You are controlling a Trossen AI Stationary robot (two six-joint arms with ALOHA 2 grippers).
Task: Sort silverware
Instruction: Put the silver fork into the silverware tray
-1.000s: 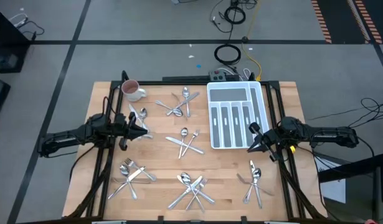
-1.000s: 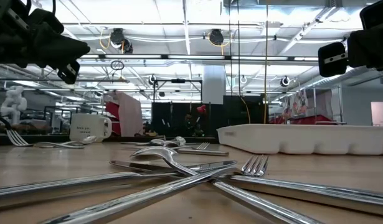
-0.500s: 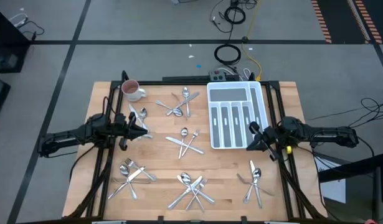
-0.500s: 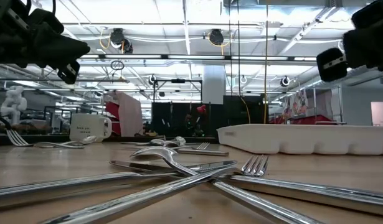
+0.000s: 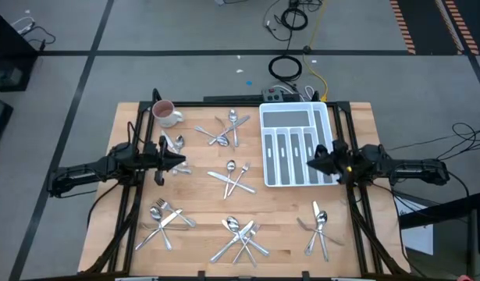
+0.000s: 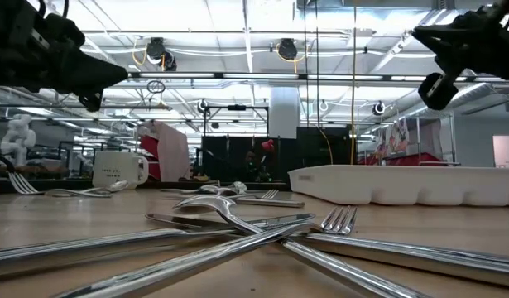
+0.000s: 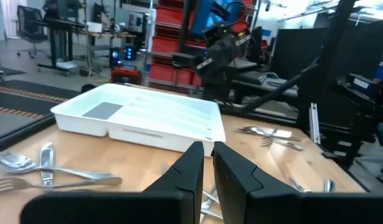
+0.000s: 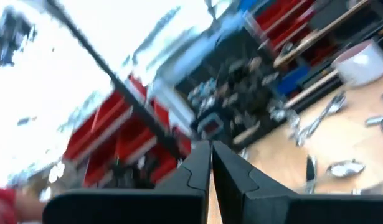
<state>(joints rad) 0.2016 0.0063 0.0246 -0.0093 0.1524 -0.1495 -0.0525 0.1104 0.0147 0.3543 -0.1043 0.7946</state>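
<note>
The silverware lies on the wooden table in several small heaps of forks, spoons and knives: far centre (image 5: 226, 129), beside the mug (image 5: 174, 143), centre (image 5: 236, 176), near left (image 5: 165, 218), near centre (image 5: 241, 236) and near right (image 5: 319, 226). My left gripper (image 5: 183, 161) hovers slightly open above the table's left part, next to the heap by the mug, its fingers (image 7: 192, 163) pointing at the tray. My right gripper (image 5: 308, 162) hovers shut over the near right part of the white divided tray (image 5: 280, 117), raised well above it (image 6: 415, 33). Neither holds anything.
A white mug (image 5: 165, 114) stands at the far left corner. The white divided tray (image 7: 141, 118) lies at the far right, with slim compartments that hold nothing. Bare wood shows between the heaps. Cables and a power strip (image 5: 280, 94) lie beyond the far edge.
My right gripper has moved from beside the tray's near right corner toward the far edge, out over the tray, and has risen and tipped, staying shut. My left gripper has turned a little about its own axis and stayed in its place. The silverware has not moved.
</note>
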